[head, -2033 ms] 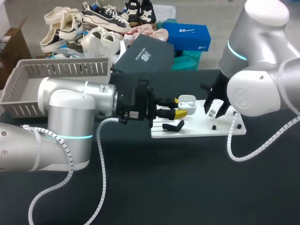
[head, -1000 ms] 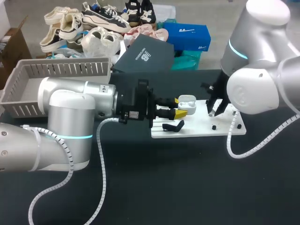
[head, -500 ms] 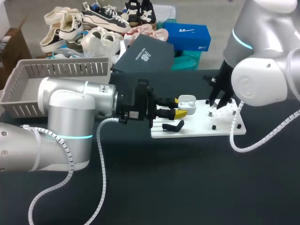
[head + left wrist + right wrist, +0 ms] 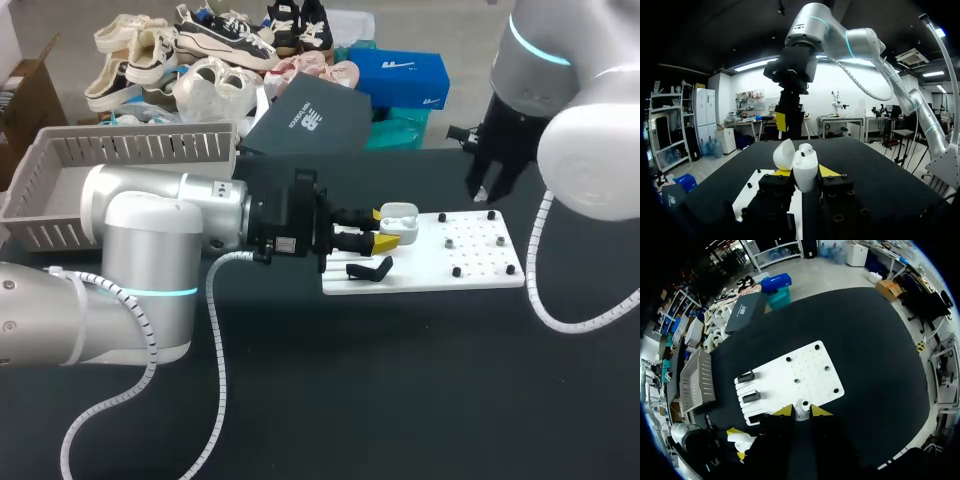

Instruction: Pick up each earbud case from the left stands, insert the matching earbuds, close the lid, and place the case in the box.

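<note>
Far left on the desk point(image 4: 300, 400): the grey basket point(image 4: 130, 150), needed later as the drop-off, not for this step.

Next along: the left end effector point(image 4: 383, 227), clamped from two sides on the white earbud case point(image 4: 400, 217). Holds it over the left end of the white board point(image 4: 480, 262), just beyond a black stand point(image 4: 370, 268), mouth up and lid point(image 4: 784, 154) hinged open. Possibly one earbud seated already, judging by a rounded white bump at the mouth; hard to say.

Far right: the right end effector point(image 4: 487, 190), raised above the board's far right corner and well apart from the case. Tips narrow, pinching a small white earbud point(image 4: 802, 407).

For a clean insertion:
- Carry the earbud leftward until directly over the open mouth.
- Come in from the side away from the raised lid, to avoid knocking it.
- Turn the wrist so the earbud lines up with the vacant well, then descend straight and slowly.
- Release only once seated.
- Leave the left arm motionless, grip firm, so the case cannot tilt under the push.

Likely slippery and prone to twisting in the pinch.
</note>
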Motion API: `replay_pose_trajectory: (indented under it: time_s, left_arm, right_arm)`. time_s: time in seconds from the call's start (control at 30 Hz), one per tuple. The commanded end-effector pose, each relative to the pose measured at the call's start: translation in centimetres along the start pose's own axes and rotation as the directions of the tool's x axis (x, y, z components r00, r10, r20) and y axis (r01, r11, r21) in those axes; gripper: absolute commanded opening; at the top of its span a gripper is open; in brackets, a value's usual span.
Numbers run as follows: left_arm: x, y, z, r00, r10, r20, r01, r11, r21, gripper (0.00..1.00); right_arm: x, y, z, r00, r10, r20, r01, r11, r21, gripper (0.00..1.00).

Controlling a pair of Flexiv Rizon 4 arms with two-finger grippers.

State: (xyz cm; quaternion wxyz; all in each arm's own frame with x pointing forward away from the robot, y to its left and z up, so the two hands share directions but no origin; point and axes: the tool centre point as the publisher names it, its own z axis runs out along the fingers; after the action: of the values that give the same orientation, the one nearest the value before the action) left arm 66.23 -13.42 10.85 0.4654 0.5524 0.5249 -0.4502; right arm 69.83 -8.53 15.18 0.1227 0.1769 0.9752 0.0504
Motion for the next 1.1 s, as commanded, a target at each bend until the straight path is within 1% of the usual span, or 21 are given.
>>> replay_pose_trajectory:
  time_s: [0.03,0.13,0.23,0.33,0.47,0.53,0.6,0.8,0.93,1.1]
  left_arm:
    - [0.1,0.0,0.0,1.000,0.001,0.002,-0.001,1.000,-0.002,0.00]
    - [0.1,0.0,0.0,1.000,0.001,0.002,-0.001,1.000,-0.002,0.00]
    - [0.1,0.0,0.0,1.000,0.001,0.002,-0.001,1.000,-0.002,0.00]
    - [0.1,0.0,0.0,1.000,0.001,0.002,-0.001,1.000,-0.002,0.00]
    - [0.1,0.0,0.0,1.000,0.001,0.002,-0.001,1.000,-0.002,0.00]
    - [0.1,0.0,0.0,1.000,0.001,0.002,-0.001,1.000,-0.002,0.00]
    - [0.1,0.0,0.0,1.000,0.001,0.002,-0.001,1.000,-0.002,0.00]
    - [0.1,0.0,0.0,1.000,0.001,0.002,-0.001,1.000,-0.002,0.00]
    - [0.1,0.0,0.0,1.000,0.001,0.002,-0.001,1.000,-0.002,0.00]
    - [0.1,0.0,0.0,1.000,0.001,0.002,-0.001,1.000,-0.002,0.00]
  right_arm:
    - [2.1,0.3,-5.1,0.988,-0.024,0.152,0.018,0.999,0.037,0.00]
    - [2.8,0.9,-6.9,0.985,-0.058,0.165,0.051,0.997,0.050,0.00]
    - [3.7,1.7,-8.4,0.983,-0.095,0.156,0.088,0.995,0.049,0.00]
    - [4.6,2.7,-9.6,0.982,-0.145,0.117,0.143,0.989,0.031,0.00]
    - [5.6,4.2,-10.4,0.973,-0.222,0.065,0.223,0.975,0.001,0.00]
    - [6.1,5.1,-10.3,0.966,-0.255,0.038,0.255,0.967,0.000,0.00]
    - [6.5,6.0,-9.9,0.958,-0.285,0.023,0.284,0.958,0.021,0.00]
    - [7.9,7.8,-8.9,0.922,-0.385,-0.047,0.386,0.922,0.011,0.00]
    - [8.7,8.5,-8.2,0.890,-0.447,-0.097,0.447,0.894,-0.014,0.00]
    - [9.1,8.8,-7.3,0.864,-0.485,-0.134,0.487,0.873,-0.020,0.00]
